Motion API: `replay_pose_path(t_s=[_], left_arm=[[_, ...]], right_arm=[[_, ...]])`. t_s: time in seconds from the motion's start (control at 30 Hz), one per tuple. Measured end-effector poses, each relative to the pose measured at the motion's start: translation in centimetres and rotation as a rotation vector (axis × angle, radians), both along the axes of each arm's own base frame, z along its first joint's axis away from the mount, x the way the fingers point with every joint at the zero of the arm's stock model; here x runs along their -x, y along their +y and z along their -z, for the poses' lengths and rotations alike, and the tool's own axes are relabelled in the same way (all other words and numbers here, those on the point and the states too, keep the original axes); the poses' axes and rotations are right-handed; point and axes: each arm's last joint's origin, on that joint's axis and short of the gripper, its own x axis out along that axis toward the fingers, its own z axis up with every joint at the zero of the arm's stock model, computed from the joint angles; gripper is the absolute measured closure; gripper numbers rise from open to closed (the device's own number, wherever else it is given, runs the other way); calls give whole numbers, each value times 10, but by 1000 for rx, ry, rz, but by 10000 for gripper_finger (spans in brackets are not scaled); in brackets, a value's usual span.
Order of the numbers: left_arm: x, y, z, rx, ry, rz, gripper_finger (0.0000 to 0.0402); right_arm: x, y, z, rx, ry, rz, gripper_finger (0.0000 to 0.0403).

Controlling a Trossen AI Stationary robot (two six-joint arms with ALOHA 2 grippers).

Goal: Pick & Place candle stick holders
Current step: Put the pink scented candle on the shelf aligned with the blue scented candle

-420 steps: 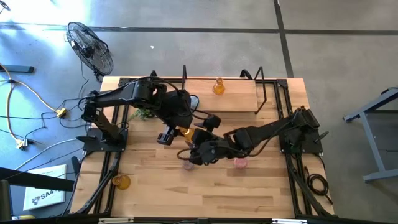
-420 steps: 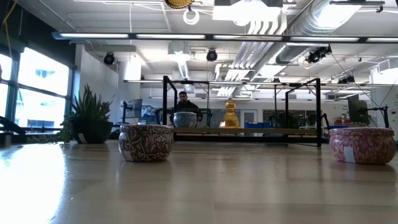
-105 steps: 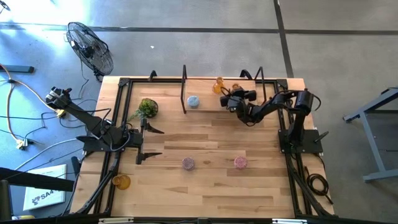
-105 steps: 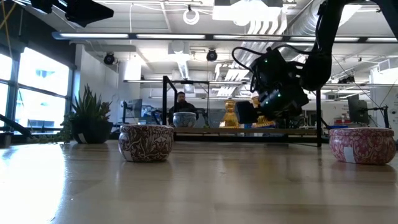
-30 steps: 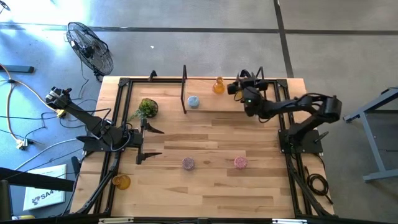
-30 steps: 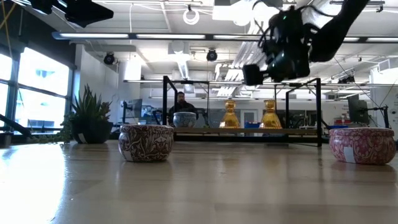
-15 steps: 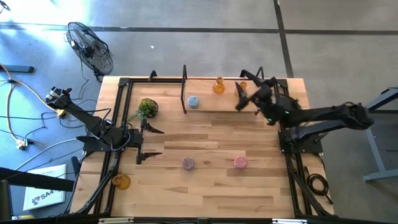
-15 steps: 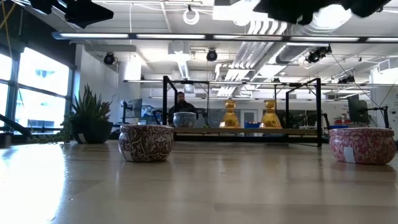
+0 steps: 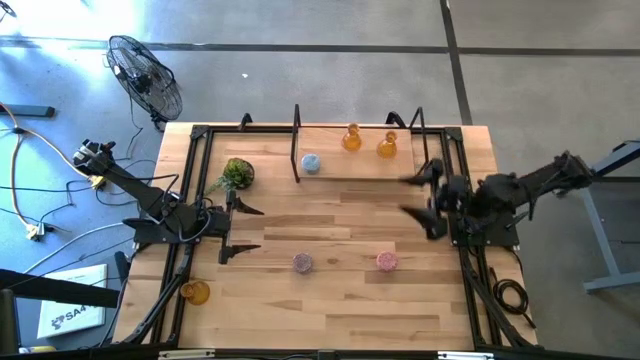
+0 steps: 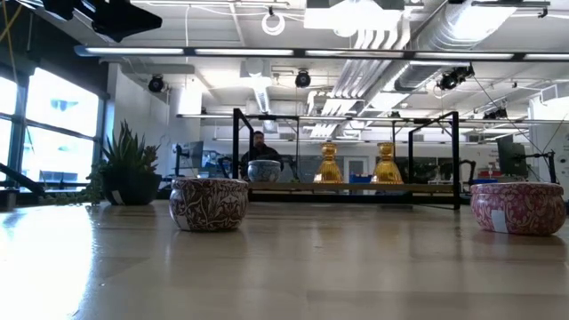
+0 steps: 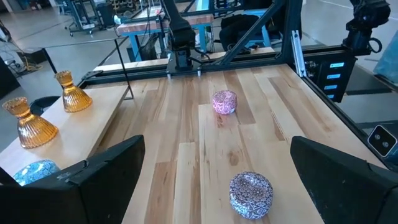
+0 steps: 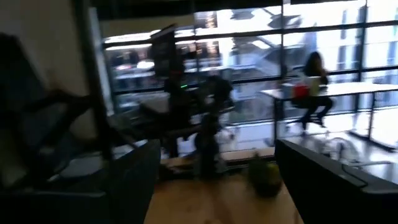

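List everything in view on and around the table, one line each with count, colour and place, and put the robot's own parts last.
Amber ribbed glass bottle-shaped holders: two on the raised back shelf; one at the table's front left corner.
Pale blue round glass holder: one, on the shelf's left end.
Lilac round patterned holder: one, front centre.
Pink round patterned holder: one, front right of centre.
Green leafy plant: one, back left.
Black floor fan: one, off the table's back left.
Left gripper: black, open, parked at the left edge.
Right gripper: black, open, empty, at the right edge.
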Motion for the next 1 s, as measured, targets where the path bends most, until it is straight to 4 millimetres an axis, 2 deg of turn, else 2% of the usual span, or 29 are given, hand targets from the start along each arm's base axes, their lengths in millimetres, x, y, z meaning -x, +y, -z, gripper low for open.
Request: replay_pose_path(t_s=[0.17,0.33,0.53,0.7,1.0], left_arm=[[0,0,0,20,0,-4,4],[0,0,0,44,1,-8,4],[0,0,0,91,1,-18,4],[-1,0,0,96,3,-22,4],[-10,-2,10,35,41,-138,4]], right_arm=[[5,28,10,45,82,-331,91],[8,50,27,24,236,-443,91],[11,61,51,-42,444,-331,91],[13,60,64,-110,548,-208,91],[7,59,89,-200,732,-91,91]])
